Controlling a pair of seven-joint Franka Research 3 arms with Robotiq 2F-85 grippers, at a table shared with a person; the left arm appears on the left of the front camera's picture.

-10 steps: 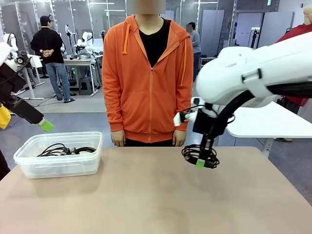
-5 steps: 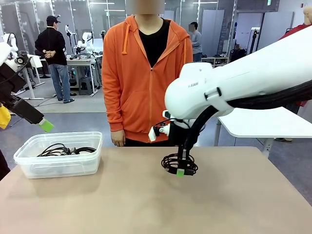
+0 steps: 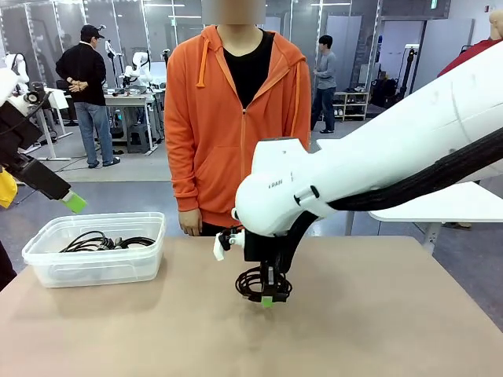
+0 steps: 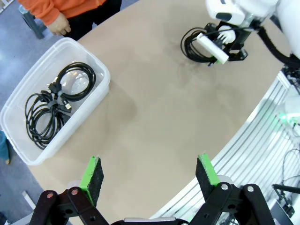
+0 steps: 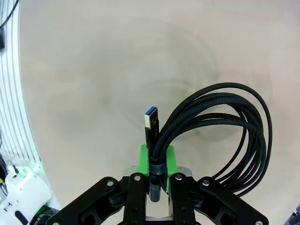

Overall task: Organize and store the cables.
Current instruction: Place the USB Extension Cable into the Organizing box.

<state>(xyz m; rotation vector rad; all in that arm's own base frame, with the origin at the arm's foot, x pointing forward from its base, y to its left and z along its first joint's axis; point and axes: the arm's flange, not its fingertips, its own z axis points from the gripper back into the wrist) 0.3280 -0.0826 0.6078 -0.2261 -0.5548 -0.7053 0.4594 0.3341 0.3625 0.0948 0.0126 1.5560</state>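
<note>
One coiled black braided cable point(image 5: 220, 136) with a blue USB tip is hanging clamped in the right gripper point(image 3: 268, 300), dangling mid-table. At ten o'clock, the left gripper point(image 4: 150, 176) is idling wide open near the clear plastic bin point(image 3: 94, 267) holding coils point(image 4: 56, 101). Loose loops could snag its rim, I'd guess.

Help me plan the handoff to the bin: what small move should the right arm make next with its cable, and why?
Probably lower the coiled cable to the table about where it is and let go of it there. The right gripper has its jaws shut on the coil near the plug, mid-table, well short of the bin where other cables already lie.
</note>
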